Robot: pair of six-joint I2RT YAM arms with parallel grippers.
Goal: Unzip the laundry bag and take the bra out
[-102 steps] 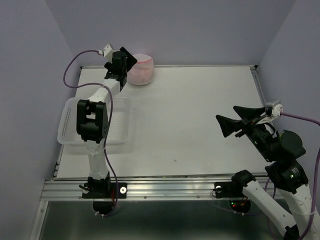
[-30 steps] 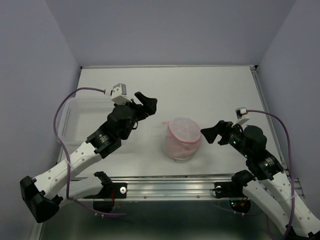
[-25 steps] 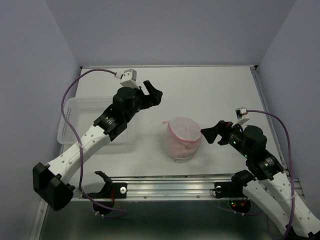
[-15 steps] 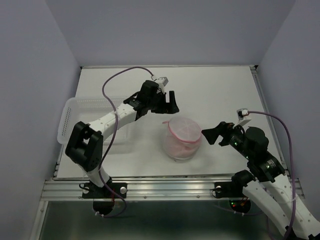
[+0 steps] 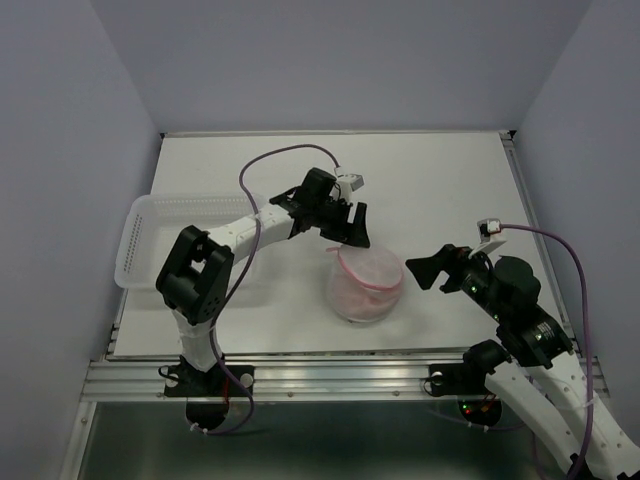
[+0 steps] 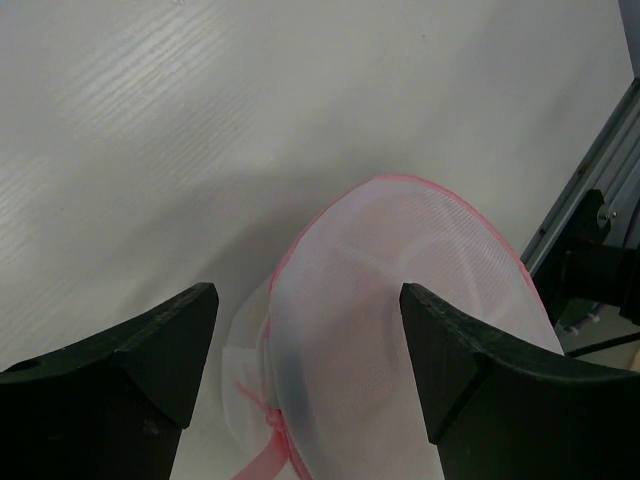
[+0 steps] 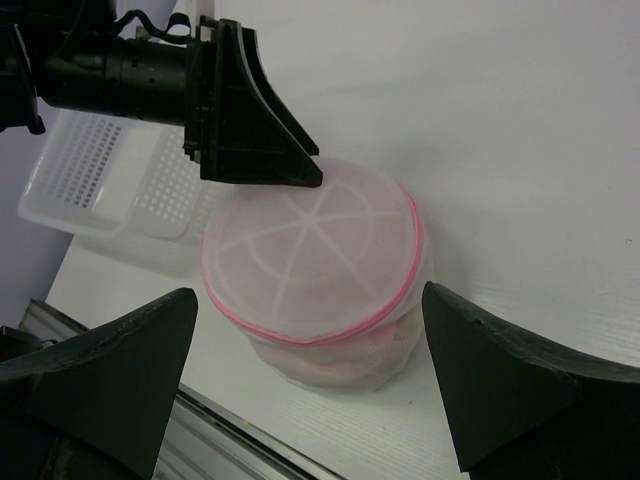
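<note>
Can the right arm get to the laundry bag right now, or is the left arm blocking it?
Probably yes. The laundry bag sits just ahead of the right arm's fingers, spread open, bare table between. The left arm's fingers hang over its far rim, crowding only that side.

item: laundry bag [image 5: 366, 283], small round dome pouch, translucent white mesh
trim: pink zipper trim [image 6: 400, 180] runs round the rim of the top panel
top panel: flat round mesh disc with white ribs radiating from the centre, tilted slightly
zip state: no gap visible along the trim, bag looks shut
tab: a pink tab [image 6: 262, 455] hangs off the side below the trim
contents: pale pink fabric [image 7: 335, 365] shows through the mesh low in the bag, shape not readable
pose: upright on its base, walls bulging slightly
location: on the table [image 5: 440, 180], near the front edge, roughly mid-width
</note>
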